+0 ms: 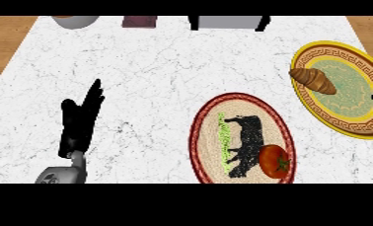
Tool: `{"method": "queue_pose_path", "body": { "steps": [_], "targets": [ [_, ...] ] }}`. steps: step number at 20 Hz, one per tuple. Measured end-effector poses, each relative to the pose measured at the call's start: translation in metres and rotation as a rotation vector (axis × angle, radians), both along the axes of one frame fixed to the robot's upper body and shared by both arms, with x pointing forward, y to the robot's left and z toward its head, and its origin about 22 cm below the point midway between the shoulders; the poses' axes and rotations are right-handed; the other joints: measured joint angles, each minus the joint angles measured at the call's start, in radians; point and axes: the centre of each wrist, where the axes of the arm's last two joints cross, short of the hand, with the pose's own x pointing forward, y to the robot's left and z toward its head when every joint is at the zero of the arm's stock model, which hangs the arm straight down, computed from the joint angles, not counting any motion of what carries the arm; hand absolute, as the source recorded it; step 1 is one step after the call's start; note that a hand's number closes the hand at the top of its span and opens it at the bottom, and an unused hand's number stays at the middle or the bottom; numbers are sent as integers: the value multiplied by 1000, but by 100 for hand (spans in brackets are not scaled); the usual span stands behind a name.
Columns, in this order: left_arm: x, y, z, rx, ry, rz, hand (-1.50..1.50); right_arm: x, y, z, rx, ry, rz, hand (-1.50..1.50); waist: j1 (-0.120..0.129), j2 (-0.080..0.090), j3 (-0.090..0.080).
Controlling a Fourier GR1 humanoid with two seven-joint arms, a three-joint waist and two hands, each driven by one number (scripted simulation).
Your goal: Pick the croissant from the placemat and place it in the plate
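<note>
Your left hand stood at about eight o'clock on the counter, fingers straight and close together, pointing up toward one o'clock, with the thumb set slightly apart on its left side. It held nothing and touched none of the objects. You had no right hand in view.

You could see the croissant at about three o'clock, lying across the left rim of the yellow placemat, its brown body tilted from upper left to lower right, partly over the placemat's patterned border and partly over the green centre. It was on the placemat.

Your round plate with the red edge lay at about five o'clock, just beside the placemat's lower left rim. A black animal figure showed in its middle, and a red tomato sat on its lower right part.

Along the counter's far edge, near twelve o'clock, you had a grey bowl, a dark reddish block and a grey box, all cut off by the view's edge.
</note>
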Motion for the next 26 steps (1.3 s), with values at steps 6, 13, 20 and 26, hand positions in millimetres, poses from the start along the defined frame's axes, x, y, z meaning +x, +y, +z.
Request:
{"method": "queue_pose_path", "body": {
  "steps": [6,13,20,26],
  "targets": [
    [-1,0,-2,-3,-1,-16,0,-14,-5,-17,23,2,-7,-150,5,1,1],
    [0,2,-2,1,-10,-10,0,-17,1,-31,8,-13,-12,-150,5,1,1],
    [-5,-7,0,-3,-4,-16,0,-21,-1,-36,-45,0,-36,-150,11,2,1],
    [0,-7,-4,-2,2,-18,0,-29,-4,-43,-65,0,-58,-150,12,5,1]
  ]
}}
